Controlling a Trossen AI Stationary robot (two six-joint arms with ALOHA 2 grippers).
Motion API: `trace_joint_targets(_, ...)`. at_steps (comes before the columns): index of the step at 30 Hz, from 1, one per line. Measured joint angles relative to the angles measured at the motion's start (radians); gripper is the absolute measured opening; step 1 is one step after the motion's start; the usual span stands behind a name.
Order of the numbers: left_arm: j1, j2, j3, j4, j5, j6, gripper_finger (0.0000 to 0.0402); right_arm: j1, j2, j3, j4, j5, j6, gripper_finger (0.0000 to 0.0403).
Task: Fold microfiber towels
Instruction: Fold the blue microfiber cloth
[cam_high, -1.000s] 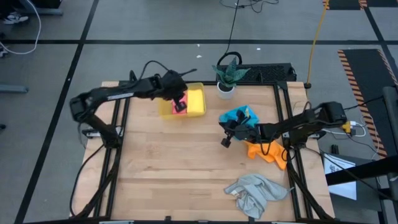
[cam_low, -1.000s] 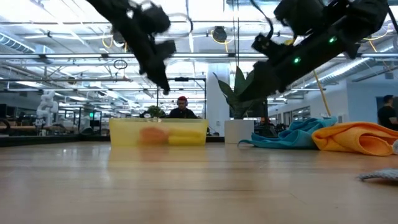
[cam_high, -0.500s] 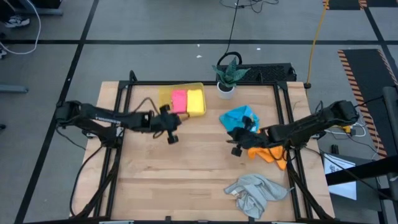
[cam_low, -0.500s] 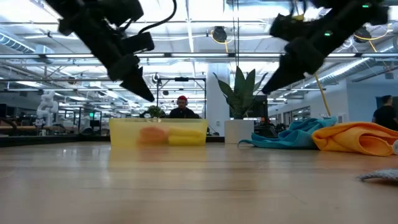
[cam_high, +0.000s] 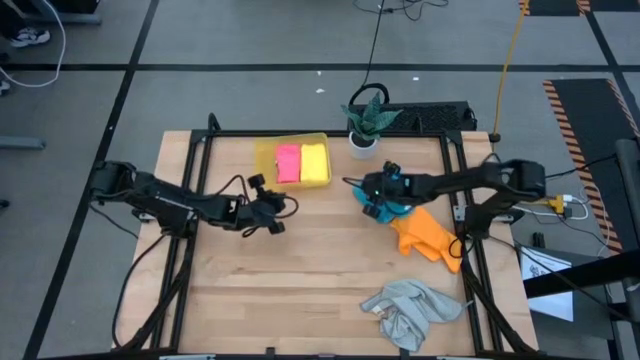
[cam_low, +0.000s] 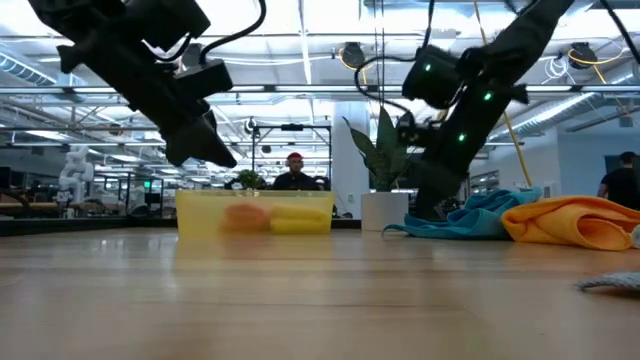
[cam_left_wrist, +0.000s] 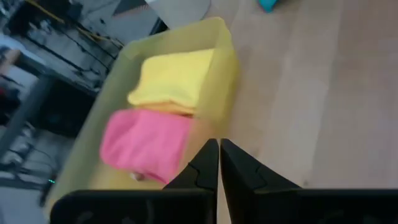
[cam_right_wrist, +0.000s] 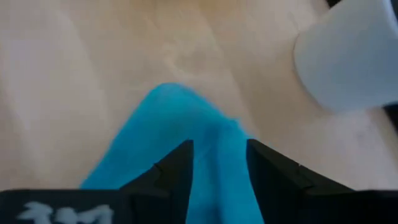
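The blue towel (cam_high: 388, 208) lies crumpled at the table's right, with the orange towel (cam_high: 425, 238) beside it on the near side. The grey towel (cam_high: 410, 308) lies bunched near the front edge. The folded pink towel (cam_high: 288, 163) and yellow towel (cam_high: 315, 162) lie in the yellow tray (cam_high: 262, 156). My right gripper (cam_right_wrist: 219, 149) is open, slanting down over the blue towel's far-left part, with a ridge of blue cloth (cam_right_wrist: 205, 143) between its fingers. My left gripper (cam_left_wrist: 219, 155) is shut and holds nothing, above the wood just near of the tray. My right gripper stands with one finger on either side of a raised part of the blue towel (cam_right_wrist: 214, 134), slanting down from the table's right. I cannot tell whether the fingers touch the cloth. The towel lies on the table.
A white pot (cam_high: 363, 143) with a green plant stands at the far edge, close to the blue towel and my right gripper. Bare wood spreads across the table's middle and near left. A person shows far behind the tray in the low view.
My left gripper has left the tray, going down and toward the near edge, and now hangs over the wood. My right gripper first drifted toward the near edge, then swung toward the far edge and tipped down onto the blue towel. No towel has moved.
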Motion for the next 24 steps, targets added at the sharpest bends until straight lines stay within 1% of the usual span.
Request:
trace_joint_targets(3,0.026,0.000,0.000,0.026,0.002,0.087,0.0022,-0.051,0.041,0.000,0.073,0.001,-0.084,0.0142)
trace_joint_targets(6,0.057,0.000,0.000,0.046,0.082,0.159,0.0025,-0.099,0.066,0.000,0.095,0.001,-0.131,0.0122)
trace_joint_targets(9,0.083,0.000,0.000,0.072,0.157,0.194,0.0051,-0.131,0.078,0.000,0.068,0.000,-0.162,0.0083)
trace_joint_targets(12,0.100,0.000,0.000,0.093,0.182,0.219,0.0093,-0.127,0.073,0.000,0.056,0.001,-0.182,0.0030)
trace_joint_targets(14,0.102,0.000,0.000,0.111,0.184,0.230,0.0124,-0.098,0.045,-0.001,0.042,0.004,-0.182,0.0009)
trace_joint_targets(17,0.092,0.000,0.000,0.119,0.184,0.235,0.0166,-0.015,-0.028,0.000,0.047,0.033,-0.174,0.0010)
trace_joint_targets(20,0.055,0.000,0.000,0.123,0.164,0.192,0.0193,0.094,-0.118,0.022,0.046,0.063,-0.169,0.0004)
trace_joint_targets(22,0.003,0.000,0.000,0.132,0.103,0.182,0.0198,0.177,-0.173,0.050,0.068,0.061,-0.148,0.0003)
trace_joint_targets(24,-0.069,0.001,0.000,0.155,-0.002,0.177,0.0194,0.257,-0.219,0.078,0.103,0.058,-0.141,0.0003)
